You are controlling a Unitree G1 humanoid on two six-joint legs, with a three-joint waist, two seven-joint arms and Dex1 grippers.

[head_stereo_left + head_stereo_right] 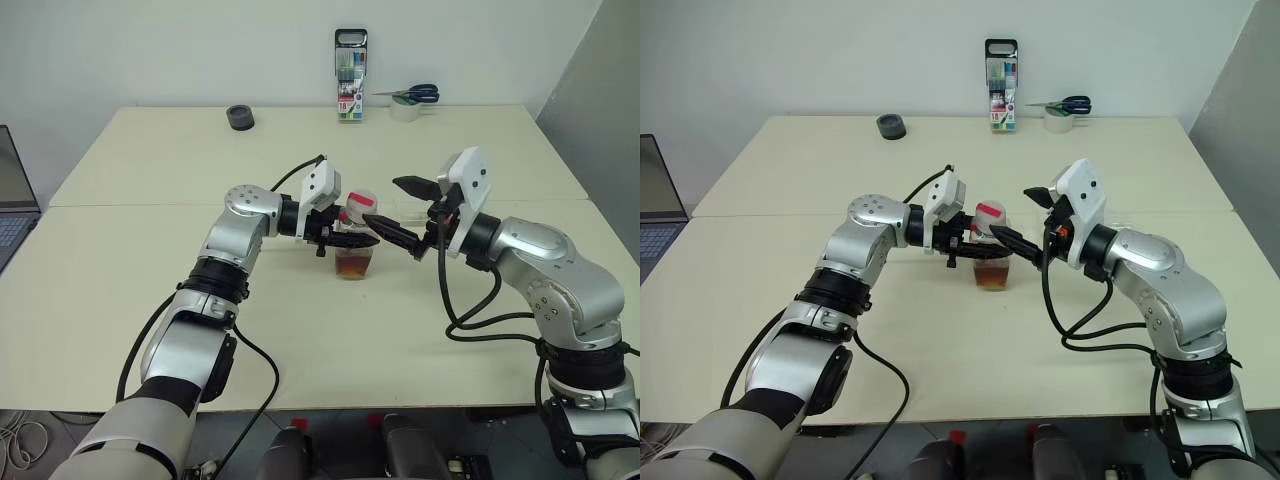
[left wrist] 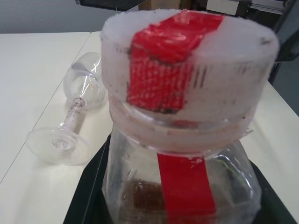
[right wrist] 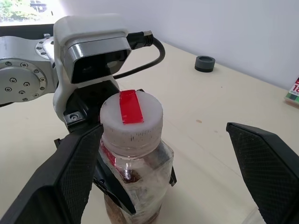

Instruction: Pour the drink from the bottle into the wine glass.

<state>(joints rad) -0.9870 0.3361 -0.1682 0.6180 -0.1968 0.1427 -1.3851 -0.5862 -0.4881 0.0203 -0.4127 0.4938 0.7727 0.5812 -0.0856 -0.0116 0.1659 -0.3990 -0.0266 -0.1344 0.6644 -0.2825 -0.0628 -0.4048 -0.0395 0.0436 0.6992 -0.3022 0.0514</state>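
One bottle (image 1: 354, 240): small, clear plastic, squarish body, red label strip running up the side and over the white cap (image 3: 131, 116). It stands upright near the middle of the table (image 1: 150, 160), cap on.

One portion of drink (image 1: 353, 264): dark reddish-brown, a shallow layer at the bottle's bottom.

One wine glass (image 2: 70, 121): clear, stemmed, lying on its side on the table beyond the bottle in the left wrist view, foot toward the camera, bowl away.

Two grippers. Left gripper (image 1: 340, 238): black fingers pressed against the bottle's body from the robot's left, pinching it. Right gripper (image 3: 173, 182): fingers spread wide, one finger (image 3: 70, 172) beside the bottle's shoulder, the other well apart on the far side; the cap sits between them, ungripped.

Far edge of table, one each: marker-pen case (image 1: 350, 75), upright; tape roll (image 1: 405, 110) with scissors (image 1: 415, 94) resting on top; dark round object (image 1: 240, 117).

One laptop (image 1: 12, 205), at the robot's left.
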